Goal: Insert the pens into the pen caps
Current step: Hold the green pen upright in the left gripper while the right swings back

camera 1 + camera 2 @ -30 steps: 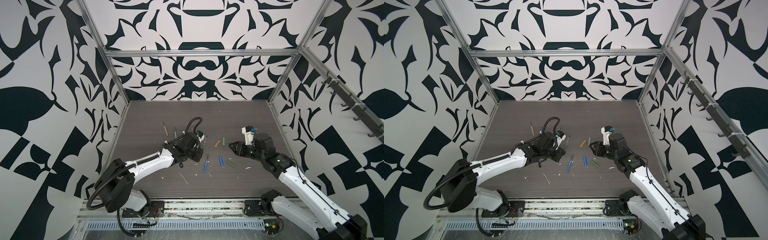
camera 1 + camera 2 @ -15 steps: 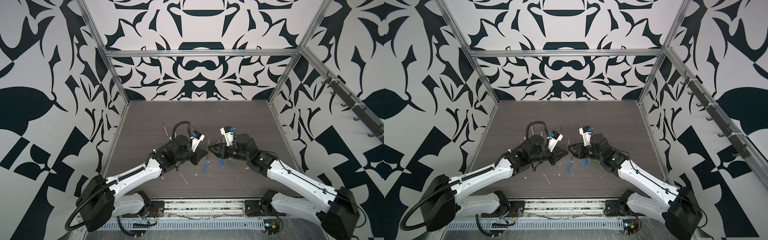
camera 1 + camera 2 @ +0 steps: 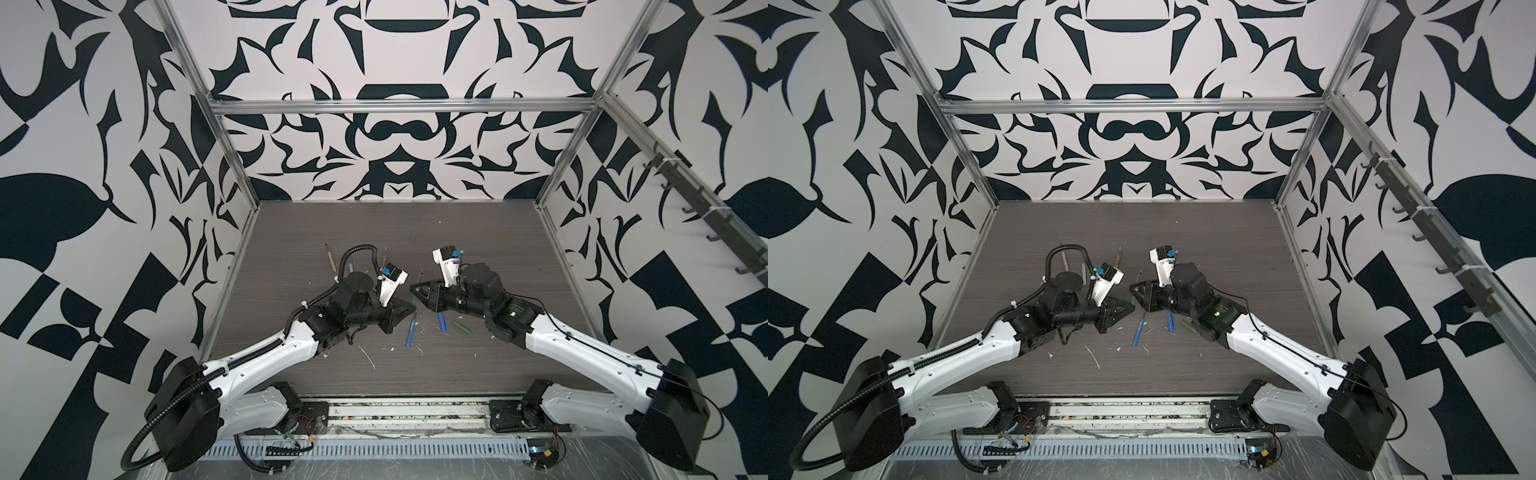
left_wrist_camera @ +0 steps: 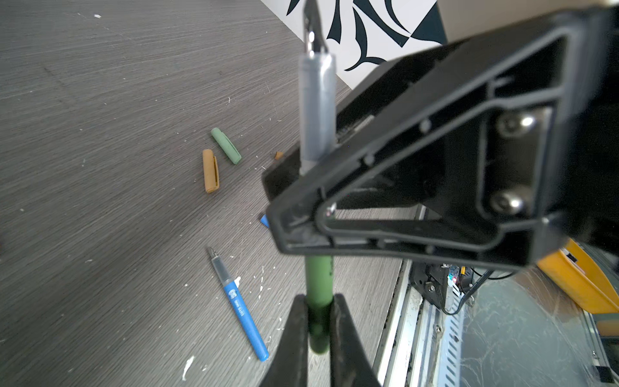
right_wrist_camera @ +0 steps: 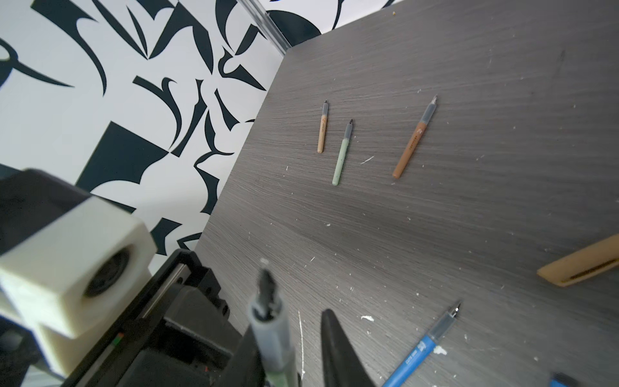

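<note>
"Dark wood-grain counter [image 3: 374, 232], black-and-white patterned walls [image 3: 124, 124] all round. How are the 2 arms sitting?"

"Both reach in low from the near rail [image 3: 395, 415] and meet nose to nose over the middle. The left arm [image 3: 266, 353] slants inward with its forearm close to level and the left claw [image 4: 319, 298] pointing across. The right arm [image 3: 582, 345] mirrors it, with the right claw [image 3: 417, 290] pointing back."

"What has the left claw got?"

"It's pinched tight on the barrel of the dark green pen [image 4: 320, 278], near the blunt end. The pen runs on, and its grey neck and dark tip pass between the right claw's fingers [image 5: 335, 351]."

"Is that claw gripping?"

"No, it's spread. From its own wrist view, the neck lies toward 1 side and a gap shows before the other finger."

"And the rest?"

"The dark green cap [image 3: 461, 326] lies on the counter by the right forearm, just beside the blue cap [image 3: 442, 323]. The blue pen [image 3: 410, 334] lies on the near side of the claws. The pale green cap [image 4: 226, 145] and tan cap [image 4: 210, 171] lie close together. The tan pen [image 5: 322, 129], pale green pen [image 5: 342, 157] and orange-brown pen [image 5: 413, 140] lie further back, well apart from the claws."
</note>
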